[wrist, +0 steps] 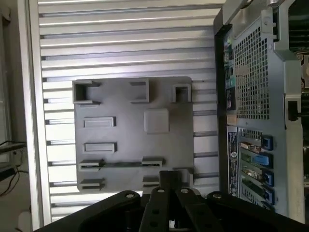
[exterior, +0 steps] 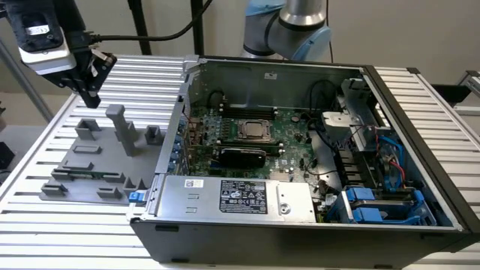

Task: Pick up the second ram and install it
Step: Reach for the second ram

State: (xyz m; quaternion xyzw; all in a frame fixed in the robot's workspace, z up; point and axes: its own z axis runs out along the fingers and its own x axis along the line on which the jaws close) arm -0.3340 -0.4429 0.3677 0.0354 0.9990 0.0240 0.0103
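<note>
**Gripper above the fixture, second RAM in its cradle**

The open computer case [exterior: 300, 239] on the right holds the motherboard [exterior: 248, 138] and, at its near side, a silver power supply [exterior: 240, 197]. Left of it, the grey fixture plate [exterior: 101, 157] carries the second ram [exterior: 91, 174], which lies edge-up between small blocks near the plate's near-left edge. The gripper [exterior: 91, 100] hangs high over the plate, near the stick's right end. Its fingers look pressed together with nothing between them. A good pick likely means coming down squarely over the stick's middle, with the jaws across its thin faces and clear of the blocks and the tall post [exterior: 120, 126].
</note>
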